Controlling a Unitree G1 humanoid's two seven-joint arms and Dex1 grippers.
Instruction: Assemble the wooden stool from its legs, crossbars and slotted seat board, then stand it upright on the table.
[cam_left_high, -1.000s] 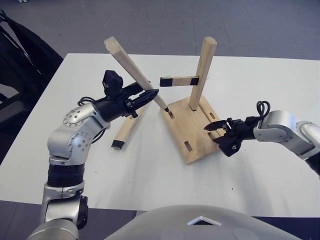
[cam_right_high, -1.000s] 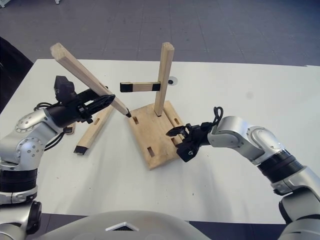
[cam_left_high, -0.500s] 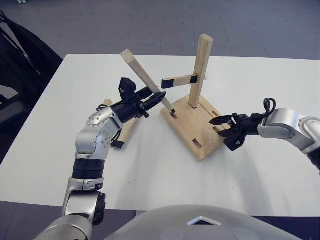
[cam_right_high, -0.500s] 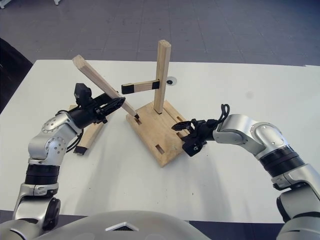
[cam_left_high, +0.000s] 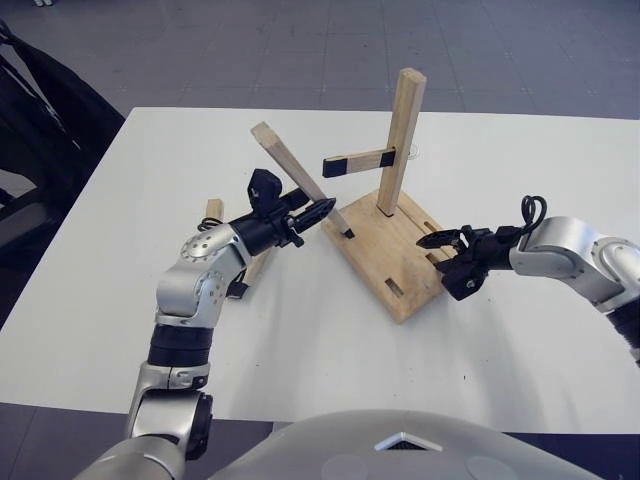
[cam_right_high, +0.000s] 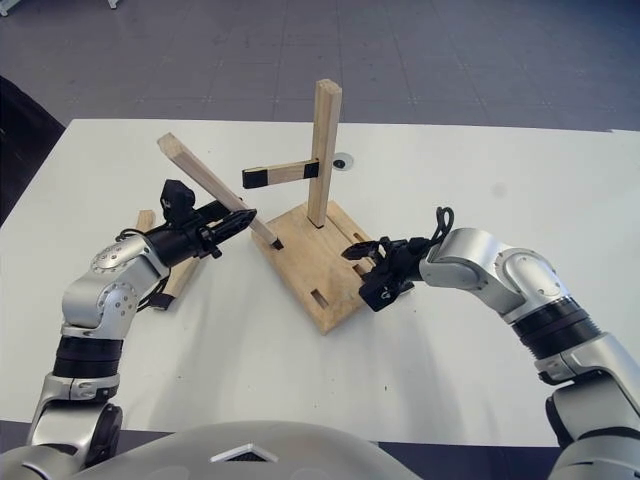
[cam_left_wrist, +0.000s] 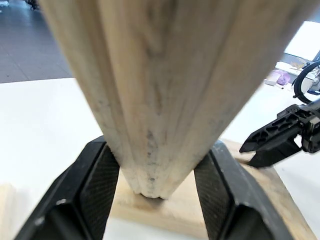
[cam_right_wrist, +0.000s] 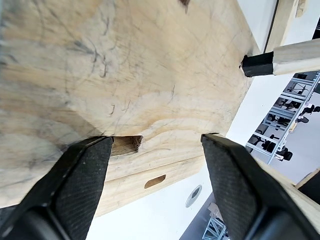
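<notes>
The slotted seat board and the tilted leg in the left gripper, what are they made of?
Pale slotted seat board: apparently unfinished light wood, with visible grain and scuffs, no gloss. Tilted pale leg in the left gripper: same bare wood, streaked grain; its black lower end looks painted or capped, unclear which.

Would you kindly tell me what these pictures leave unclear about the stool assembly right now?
1. Left wrist view: the tilted leg hides its black tip, so whether it sits in a slot of the seat board is unclear; in the eye views the joint is too small.
2. Eye views: the left arm covers most of the loose wooden piece.
3. Right wrist view: whether the open right gripper touches the board cannot be told.
</notes>
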